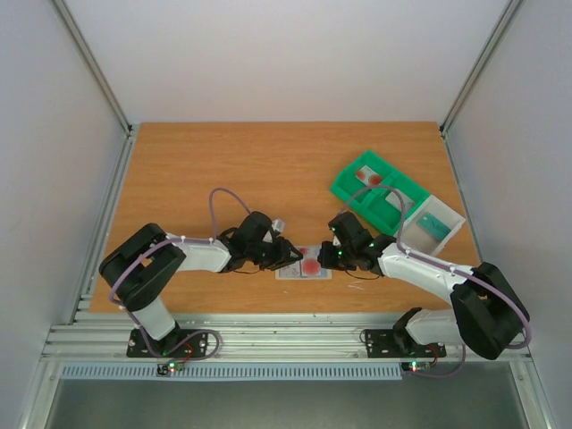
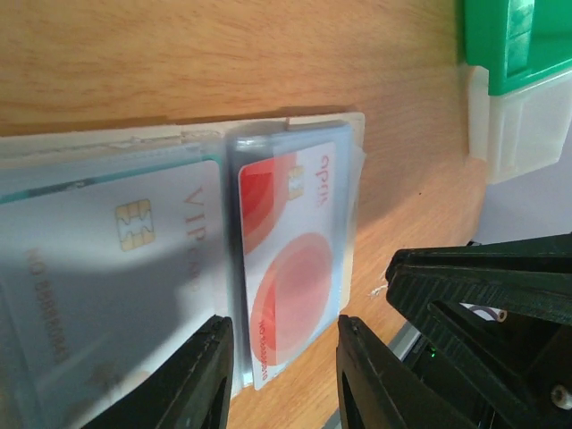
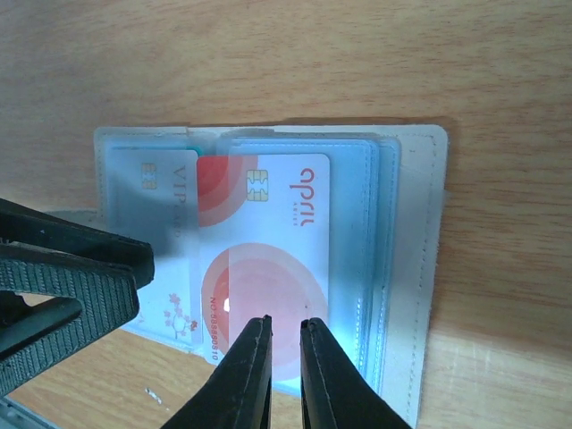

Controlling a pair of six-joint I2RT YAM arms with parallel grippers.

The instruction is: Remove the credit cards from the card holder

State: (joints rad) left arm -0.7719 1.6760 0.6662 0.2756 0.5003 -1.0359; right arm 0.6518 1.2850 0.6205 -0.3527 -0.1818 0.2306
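The right gripper (image 3: 285,357) is narrow: its two fingers (image 3: 250,375) stand almost together with only a thin slit between them, and I see nothing held in it. The tips are over the near edge of the red credit card (image 3: 268,259). This card lies in a clear pocket (image 3: 366,223) of the opened card holder (image 3: 416,268).

The left gripper (image 2: 284,380) is more open. The near end of the same red card lies in the space between its fingers (image 2: 201,375); I cannot tell if they touch it. On the left gripper's side of the red card, just beside it, the blue-grey credit card (image 2: 116,286) with the letters VIP lies in the other pocket.

The two grippers face each other across the holder, which lies flat on the worktop (image 1: 268,170). Behind the right gripper, well apart, stands a green tray (image 1: 380,192) with a white tray (image 1: 433,223) touching it.
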